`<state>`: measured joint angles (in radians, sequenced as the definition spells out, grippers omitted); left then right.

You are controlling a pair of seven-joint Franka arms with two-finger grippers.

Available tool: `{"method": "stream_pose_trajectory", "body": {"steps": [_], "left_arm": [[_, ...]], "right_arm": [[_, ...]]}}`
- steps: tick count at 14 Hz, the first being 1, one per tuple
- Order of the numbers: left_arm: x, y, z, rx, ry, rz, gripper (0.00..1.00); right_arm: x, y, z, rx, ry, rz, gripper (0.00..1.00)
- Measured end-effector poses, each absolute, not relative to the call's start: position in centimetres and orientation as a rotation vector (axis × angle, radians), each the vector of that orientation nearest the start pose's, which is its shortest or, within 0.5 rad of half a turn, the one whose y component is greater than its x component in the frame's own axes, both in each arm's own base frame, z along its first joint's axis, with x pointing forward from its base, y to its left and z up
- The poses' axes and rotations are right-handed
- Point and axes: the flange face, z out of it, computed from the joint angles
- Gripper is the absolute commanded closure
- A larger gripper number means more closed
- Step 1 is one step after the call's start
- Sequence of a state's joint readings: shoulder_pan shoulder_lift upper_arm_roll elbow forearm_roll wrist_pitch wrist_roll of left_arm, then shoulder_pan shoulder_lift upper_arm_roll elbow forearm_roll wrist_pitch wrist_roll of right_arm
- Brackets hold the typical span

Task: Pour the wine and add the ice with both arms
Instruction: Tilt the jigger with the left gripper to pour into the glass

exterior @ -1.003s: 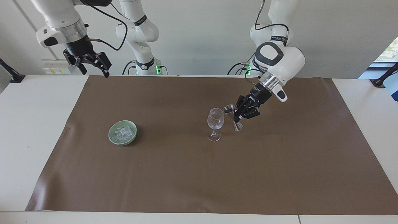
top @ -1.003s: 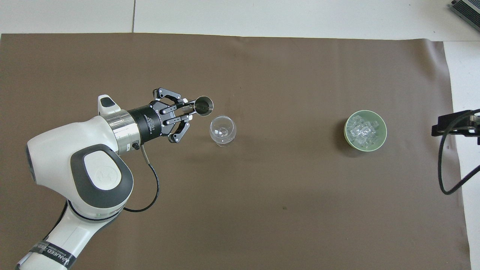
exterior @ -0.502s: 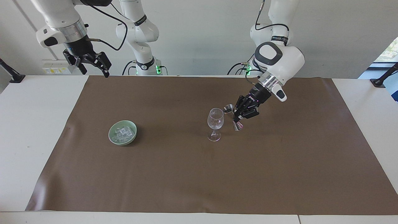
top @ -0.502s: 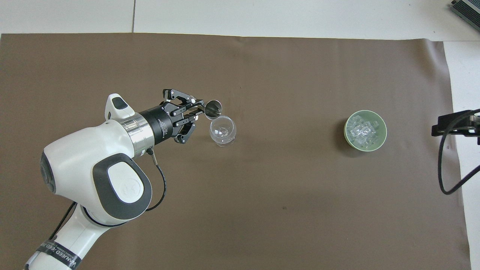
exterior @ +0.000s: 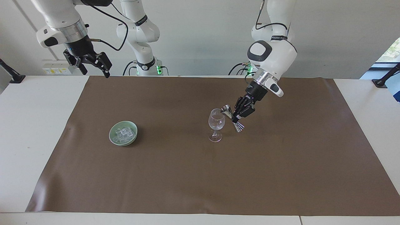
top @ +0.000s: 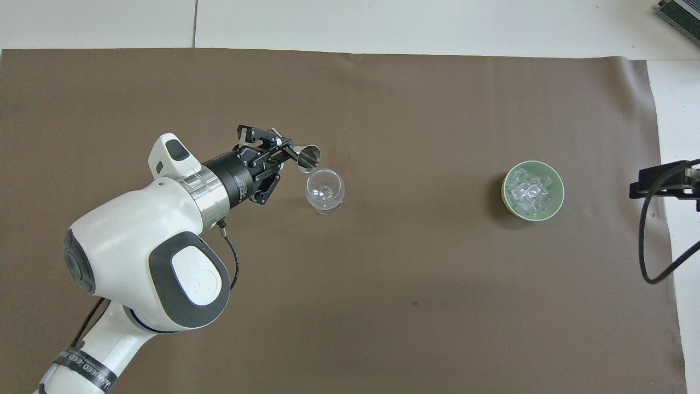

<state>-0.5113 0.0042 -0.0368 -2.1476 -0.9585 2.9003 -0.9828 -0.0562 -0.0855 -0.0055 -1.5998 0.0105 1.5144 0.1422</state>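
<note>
Fingers of the left gripper (exterior: 235,116) pinch the narrow waist of a steel jigger (exterior: 232,118), which is tipped so that its upper cup leans over the rim of the wine glass (exterior: 216,122). From above, that cup's mouth (top: 309,157) sits just at the glass rim (top: 325,189), on the side farther from the robots; whether metal touches glass cannot be told. No liquid is discernible in the jigger or leaving it, and the glass is too clear to show what it contains. The jigger's lower cup pokes out beneath the fingers in the facing view and is partly masked by the gripper links (top: 261,164) in the overhead view.

Well away from those fingers, toward the right arm's end of the table, the ice (exterior: 122,133) lies heaped in a pale green bowl (exterior: 133,138) on the brown mat (exterior: 200,175); single cubes blur together as a glassy pile (top: 529,191).

Up in the air over the edge of the table at its own end, the waiting right gripper (exterior: 93,67) has its fingers spread and nothing between them. In the overhead view only a dark piece of it (top: 659,182) and a cable show, cut off by the frame's edge.
</note>
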Motion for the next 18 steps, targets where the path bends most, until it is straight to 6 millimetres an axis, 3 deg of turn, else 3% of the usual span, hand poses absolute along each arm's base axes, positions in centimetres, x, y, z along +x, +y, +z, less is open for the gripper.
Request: {"method": "stream_pose_trajectory", "body": {"steps": [18], "left_arm": [[50.2, -26.8, 45.5, 2.027, 1.046, 0.47, 1.0]], "right_arm": [[52.1, -3.1, 65.2, -3.114, 0.318, 0.0, 0.0]]}}
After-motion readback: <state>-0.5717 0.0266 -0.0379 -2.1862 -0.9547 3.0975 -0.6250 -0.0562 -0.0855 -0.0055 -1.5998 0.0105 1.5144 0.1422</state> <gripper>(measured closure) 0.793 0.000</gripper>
